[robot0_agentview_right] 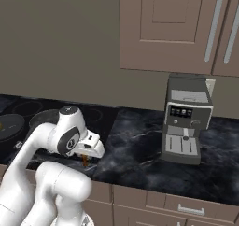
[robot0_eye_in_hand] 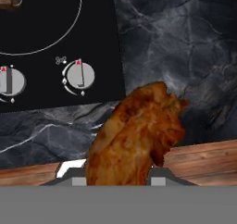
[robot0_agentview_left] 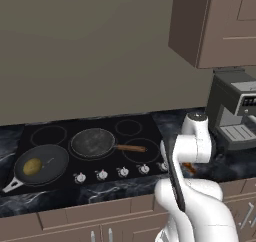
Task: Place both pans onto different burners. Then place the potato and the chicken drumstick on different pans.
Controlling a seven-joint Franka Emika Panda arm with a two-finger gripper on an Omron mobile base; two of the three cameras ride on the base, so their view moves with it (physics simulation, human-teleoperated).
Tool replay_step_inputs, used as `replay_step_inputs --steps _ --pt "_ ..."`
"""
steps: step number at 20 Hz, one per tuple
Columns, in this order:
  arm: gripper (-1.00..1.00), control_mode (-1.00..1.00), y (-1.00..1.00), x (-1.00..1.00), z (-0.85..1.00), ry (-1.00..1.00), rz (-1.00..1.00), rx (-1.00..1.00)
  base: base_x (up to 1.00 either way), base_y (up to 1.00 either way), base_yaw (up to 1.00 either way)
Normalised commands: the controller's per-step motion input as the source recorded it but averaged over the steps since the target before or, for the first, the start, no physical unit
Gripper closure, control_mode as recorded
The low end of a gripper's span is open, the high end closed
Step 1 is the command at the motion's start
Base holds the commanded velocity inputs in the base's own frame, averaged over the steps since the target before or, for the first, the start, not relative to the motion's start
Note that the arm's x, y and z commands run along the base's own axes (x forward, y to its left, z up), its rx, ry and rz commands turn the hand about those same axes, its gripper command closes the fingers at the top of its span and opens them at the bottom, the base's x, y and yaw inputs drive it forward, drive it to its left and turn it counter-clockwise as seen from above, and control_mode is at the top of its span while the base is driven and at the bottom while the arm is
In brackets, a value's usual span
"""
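Reddish-brown, the small chicken drumstick (robot0_eye_in_hand: pixel 136 135) sits low centre in my hand view, my jaws clamped on it above the dark marble table (robot0_eye_in_hand: pixel 185 42). At the left of my left base view, the yellowish oval potato (robot0_agentview_left: pixel 32 166) occupies the black short-handled pan (robot0_agentview_left: pixel 42 164), so I judge the dark grey wooden-handled pan (robot0_agentview_left: pixel 93 142) beside it is the drumstick's target.

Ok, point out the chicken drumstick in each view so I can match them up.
Left base view: chicken drumstick at lower right, a reddish bit beside the white arm.
Right base view: lower left, under the arm's end.
Hand view: bottom centre, large and close.
Shared landmark: the black cooktop.
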Motion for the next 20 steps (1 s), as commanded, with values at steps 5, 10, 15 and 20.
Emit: replay_step_inputs --steps 5,10,15,20 --pt "1.0 -1.0 0.86 0.56 0.17 0.01 0.0 0.0 0.0 0.0 0.0" --pt "1.0 -1.0 0.75 0.52 0.23 0.03 0.0 0.0 0.0 0.0 0.0" --pt "1.0 -1.0 0.7 0.61 0.27 0.05 0.0 0.0 0.0 0.0 0.0" --pt "1.0 -1.0 0.5 0.59 0.44 0.16 0.0 0.02 0.0 0.0 0.0"
